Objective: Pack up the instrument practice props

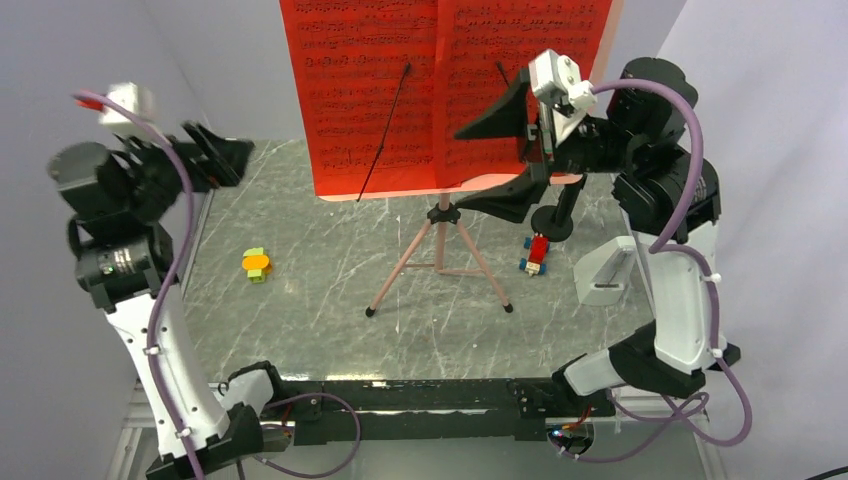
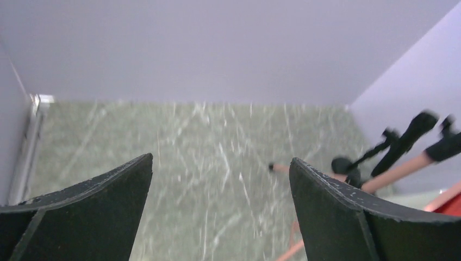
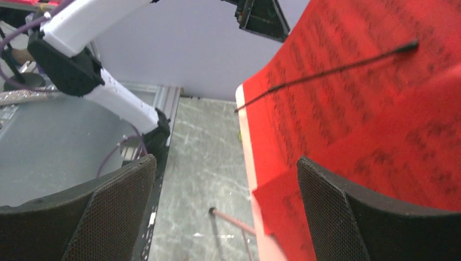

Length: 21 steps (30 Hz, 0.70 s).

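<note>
Right arm: rises from base at 5 o'clock, elbow high, wrist turned toward 9 o'clock. Right gripper [image 1: 462, 172] [image 3: 225, 159] spread wide. Lower right corner of red sheet-music pages [image 1: 400, 90] [image 3: 369, 109] sits behind jaws, not pinched; contact cannot tell. Pages lean on pink music stand [image 1: 440, 245], mid-table, desk toward 12 o'clock.

Left arm: upright at 8 o'clock, forearm folded back. Left gripper [image 1: 215, 150] [image 2: 220, 160] raised at 10 o'clock of stand, fingers far apart, nothing between.

White metronome [image 1: 605, 275]: on table [image 1: 320, 300], 3 o'clock of stand's legs, just beside right arm.

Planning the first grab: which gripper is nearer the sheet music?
Right. The right gripper is open at the lower right of the sheet music; the left gripper is open far to its left.
</note>
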Each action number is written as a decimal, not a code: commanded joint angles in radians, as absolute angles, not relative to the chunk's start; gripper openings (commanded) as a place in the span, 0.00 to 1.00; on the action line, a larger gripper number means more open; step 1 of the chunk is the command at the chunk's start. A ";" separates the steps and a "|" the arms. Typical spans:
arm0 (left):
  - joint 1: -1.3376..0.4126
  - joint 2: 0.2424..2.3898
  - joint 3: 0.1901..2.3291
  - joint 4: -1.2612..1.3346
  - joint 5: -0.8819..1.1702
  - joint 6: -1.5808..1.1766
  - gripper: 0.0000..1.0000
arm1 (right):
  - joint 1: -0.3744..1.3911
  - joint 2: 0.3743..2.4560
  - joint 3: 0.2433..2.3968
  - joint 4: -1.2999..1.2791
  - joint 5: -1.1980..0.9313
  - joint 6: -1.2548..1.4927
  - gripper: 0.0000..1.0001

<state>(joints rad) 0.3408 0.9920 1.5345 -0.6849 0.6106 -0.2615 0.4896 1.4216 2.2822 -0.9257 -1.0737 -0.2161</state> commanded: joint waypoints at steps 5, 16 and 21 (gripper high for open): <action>0.607 1.180 1.696 0.232 1.296 -1.040 0.97 | 0.661 1.440 2.325 -0.754 -0.798 -0.047 1.00; 0.410 1.277 1.912 0.499 1.333 -1.095 0.99 | 0.789 1.463 2.285 -0.742 -0.594 -0.066 1.00; 0.339 1.233 1.831 0.435 1.299 -1.026 0.99 | 0.809 1.472 2.272 -0.765 -0.562 -0.149 1.00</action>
<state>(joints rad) 0.3851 1.2774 1.8725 0.4129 1.2953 -1.0630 0.7883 1.4666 2.2723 -0.7708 -0.6338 -0.0940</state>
